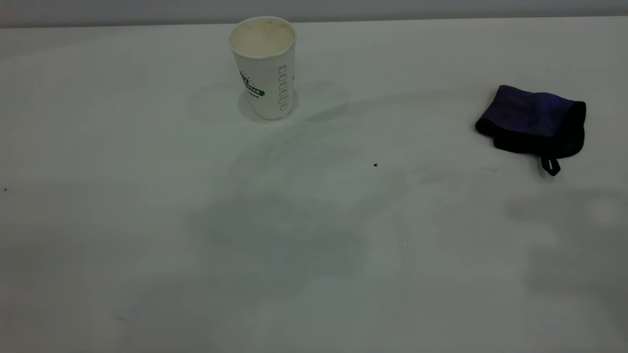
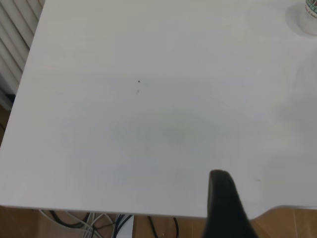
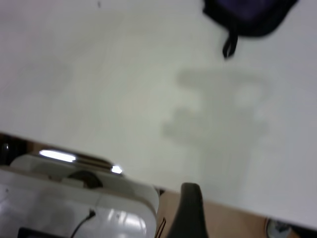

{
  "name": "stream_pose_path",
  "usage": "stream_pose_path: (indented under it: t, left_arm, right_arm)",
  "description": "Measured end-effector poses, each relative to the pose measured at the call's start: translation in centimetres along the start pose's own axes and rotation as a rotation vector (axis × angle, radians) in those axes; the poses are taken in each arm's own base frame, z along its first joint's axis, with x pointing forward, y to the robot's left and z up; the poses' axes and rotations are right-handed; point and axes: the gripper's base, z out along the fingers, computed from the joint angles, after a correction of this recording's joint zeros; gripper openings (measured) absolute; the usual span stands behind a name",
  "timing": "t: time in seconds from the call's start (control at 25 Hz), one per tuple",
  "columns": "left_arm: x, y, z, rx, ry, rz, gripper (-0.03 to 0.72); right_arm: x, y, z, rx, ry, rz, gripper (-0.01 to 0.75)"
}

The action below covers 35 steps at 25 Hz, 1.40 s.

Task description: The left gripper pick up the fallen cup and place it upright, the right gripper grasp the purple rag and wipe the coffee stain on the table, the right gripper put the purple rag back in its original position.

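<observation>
The cup (image 1: 265, 68) stands upright on the table (image 1: 147, 220) at the back centre, mouth up, cream-stained inside; its base edge shows in the left wrist view (image 2: 307, 17). The purple rag (image 1: 532, 122) lies folded at the right, loop toward the front, and also shows in the right wrist view (image 3: 247, 15). No coffee stain shows; only faint smears and a tiny black speck (image 1: 375, 164). Neither gripper is in the exterior view. My left gripper (image 2: 224, 208) hangs over the table's near edge, far from the cup. My right gripper (image 3: 188, 213) hangs off the table's edge, well back from the rag.
The table's edge and wooden floor with cables (image 2: 89, 225) show below the left gripper. A white device (image 3: 74, 203) sits beside the table's edge near the right gripper.
</observation>
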Motion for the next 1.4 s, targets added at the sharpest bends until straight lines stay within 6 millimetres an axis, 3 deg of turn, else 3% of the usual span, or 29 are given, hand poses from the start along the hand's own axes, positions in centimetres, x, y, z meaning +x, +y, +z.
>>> stream_pose_path:
  t: [0.2,0.48,0.68,1.12,1.4]
  left_arm:
    - [0.0,0.0,0.0,0.0,0.0,0.0,0.505]
    - [0.0,0.0,0.0,0.0,0.0,0.0,0.505]
    - [0.0,0.0,0.0,0.0,0.0,0.0,0.505]
    - [0.0,0.0,0.0,0.0,0.0,0.0,0.505]
    - [0.0,0.0,0.0,0.0,0.0,0.0,0.505]
  right_arm:
    - [5.1,0.1,0.5,0.015,0.028,0.015,0.725]
    - [13.4,0.5,-0.1,0.033,-0.08,0.007,0.705]
    - [17.5,0.5,-0.1,0.064,-0.198,-0.004,0.688]
    - [20.8,0.3,0.8,0.151,-0.428,0.093,0.657]
    - [22.4,0.6,0.1,0.176,-0.557,0.101,0.645]
